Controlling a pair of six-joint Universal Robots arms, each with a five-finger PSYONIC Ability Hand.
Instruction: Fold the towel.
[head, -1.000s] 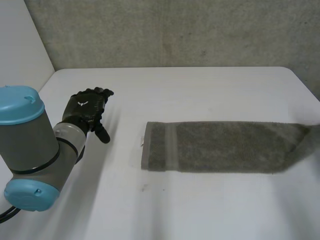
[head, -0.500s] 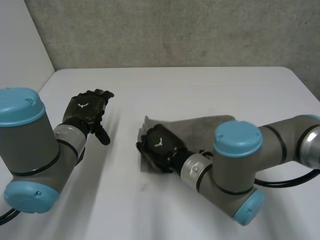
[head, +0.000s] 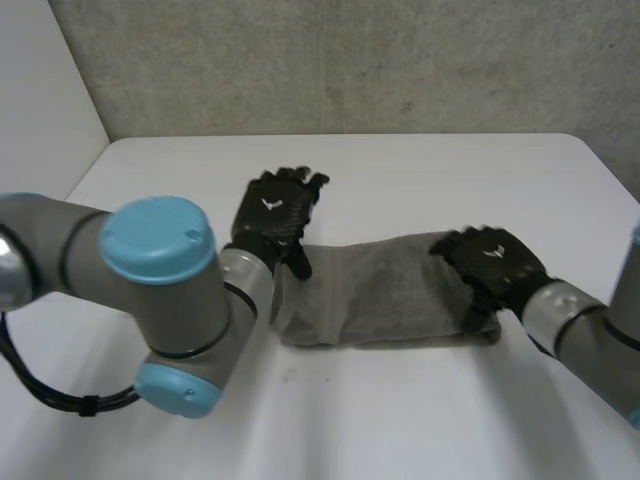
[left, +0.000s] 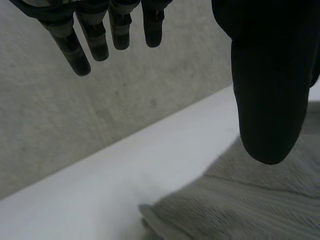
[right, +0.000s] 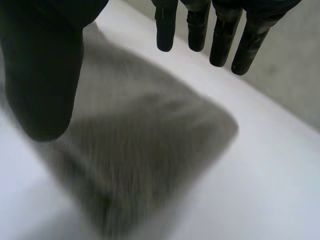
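Observation:
A grey towel (head: 385, 295) lies doubled over in the middle of the white table (head: 400, 170), its long side running left to right. My left hand (head: 272, 208) hovers open over the towel's left end at the far corner. In the left wrist view its fingers (left: 82, 50) are straight, and the towel's edge (left: 240, 205) lies under the thumb. My right hand (head: 495, 262) moves over the towel's right end, fingers spread and straight. In the right wrist view the towel (right: 150, 150) lies flat beneath the open right hand (right: 42, 65), nothing pinched.
A concrete wall (head: 350, 60) stands behind the table's far edge. My left arm's elbow (head: 160, 290) hangs over the table's front left. The right forearm (head: 585, 335) comes in from the front right corner.
The right hand has let go of the towel, opened and drawn back to its right end. The left arm swung right to the towel's left end. The towel now lies half as long.

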